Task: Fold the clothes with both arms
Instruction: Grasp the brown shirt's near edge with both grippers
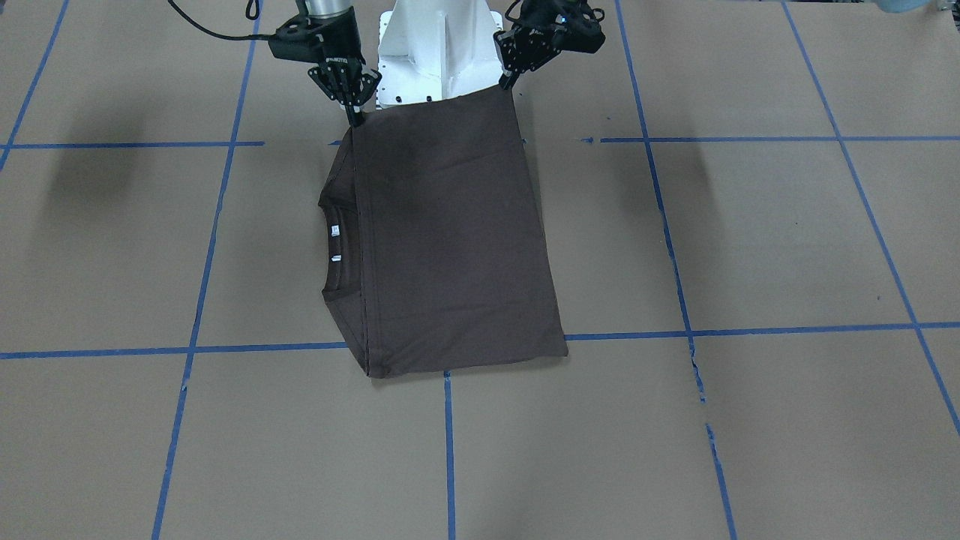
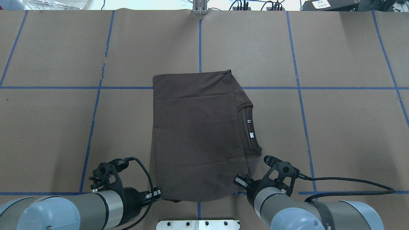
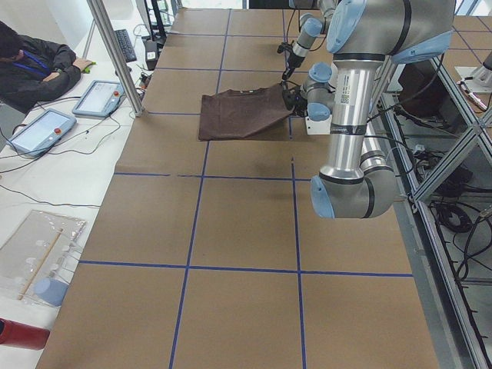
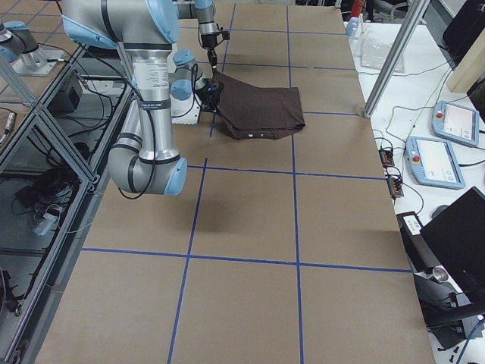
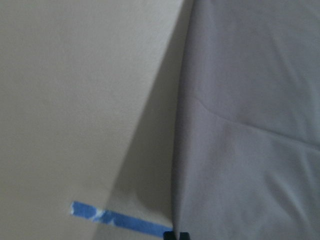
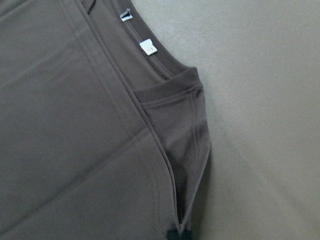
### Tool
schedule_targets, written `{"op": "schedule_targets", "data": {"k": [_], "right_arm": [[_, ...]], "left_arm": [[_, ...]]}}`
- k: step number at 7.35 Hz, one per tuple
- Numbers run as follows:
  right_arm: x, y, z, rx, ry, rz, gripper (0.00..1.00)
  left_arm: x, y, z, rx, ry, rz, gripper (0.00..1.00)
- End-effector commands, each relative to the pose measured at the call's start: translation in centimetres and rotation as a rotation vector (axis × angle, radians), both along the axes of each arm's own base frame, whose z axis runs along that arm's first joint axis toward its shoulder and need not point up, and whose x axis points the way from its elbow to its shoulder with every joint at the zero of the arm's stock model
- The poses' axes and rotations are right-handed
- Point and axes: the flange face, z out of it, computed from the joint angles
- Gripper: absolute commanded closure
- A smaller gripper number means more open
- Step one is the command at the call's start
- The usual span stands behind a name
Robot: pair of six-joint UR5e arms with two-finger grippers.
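The clothes are one dark brown T-shirt point(image 1: 450, 240), folded into a rectangle on the brown paper table. Its collar and white neck tags point(image 1: 335, 231) face the robot's right side. The shirt's edge nearest the robot is raised off the table. My left gripper point(image 1: 507, 82) is shut on one corner of that edge, and my right gripper point(image 1: 355, 118) is shut on the other corner, by the sleeve. From overhead, the shirt point(image 2: 195, 137) lies between both wrists. The left wrist view shows taut cloth point(image 5: 250, 125), and the right wrist view shows the collar and a tag point(image 6: 148, 47).
The white pedestal base point(image 1: 427, 52) stands just behind the lifted edge. Blue tape lines point(image 1: 750, 330) grid the table. A person point(image 3: 31, 65) sits by control tablets point(image 3: 100, 96) off the table's far side, next to a metal post point(image 3: 115, 58).
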Motion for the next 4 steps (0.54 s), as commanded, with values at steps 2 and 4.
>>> {"op": "schedule_targets", "data": {"k": [2,4], "right_arm": [[4.8,2.1,-4.7,-0.015,-0.037,-0.044,1.00],[2.4,-2.2,-5.9,-0.012,-0.029,0.039,1.00]], "left_arm": [[-5.4,1.1,-4.5,-0.015,-0.023,0.056,1.00],[-5.5,-1.8,-4.7,0.058,-0.042,0.017,1.00]]}}
